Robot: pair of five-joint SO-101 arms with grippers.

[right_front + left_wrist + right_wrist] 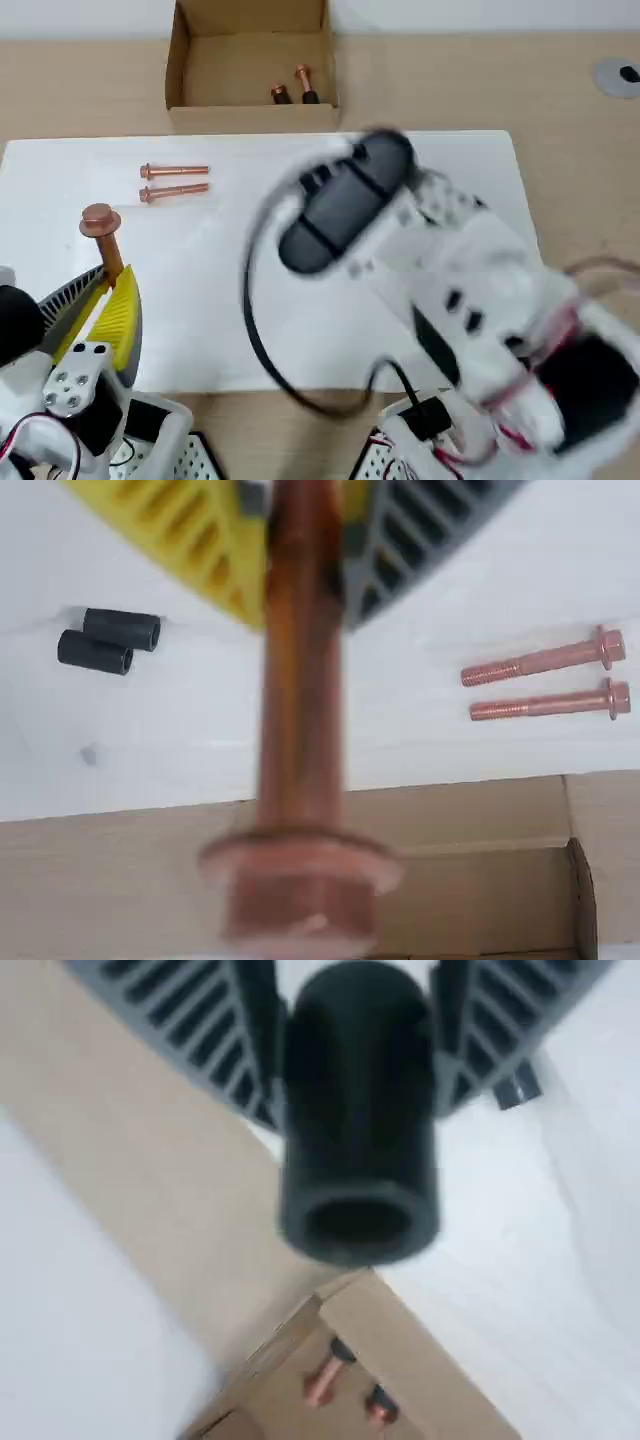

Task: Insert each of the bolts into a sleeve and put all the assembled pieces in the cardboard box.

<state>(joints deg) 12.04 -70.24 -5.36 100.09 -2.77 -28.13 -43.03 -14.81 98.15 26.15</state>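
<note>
1. Bolts first: we see one copper bolt (300, 730) clamped in the left gripper (300, 585). The yellow finger (190, 540) presses one side of the shank and the grey finger (420, 540) presses the other.
2. From above, that bolt stands nearly upright with its head uppermost, over the near-left part of the white mat (200, 300).
3. We count two loose bolts (175, 172) lying parallel and close together on the far-left part of the mat, between the held bolt and the cardboard box (180, 60).
4. The right gripper (360, 1060) is closed on a black sleeve (360, 1130), with a grey ribbed finger on either side. The sleeve's open bore faces away from the gripper.
5. The right arm (400, 230) is stretched over the middle of the mat, its far end toward the box.
6. We find two spare sleeves (122, 630) lying side by side on the mat, touching.
7. The box stands open on the wooden table (80, 90), just past the mat's far edge.
8. Inside it we see two assembled pieces (305, 85), each a bolt in a black sleeve, close together by the near-right corner.
</note>
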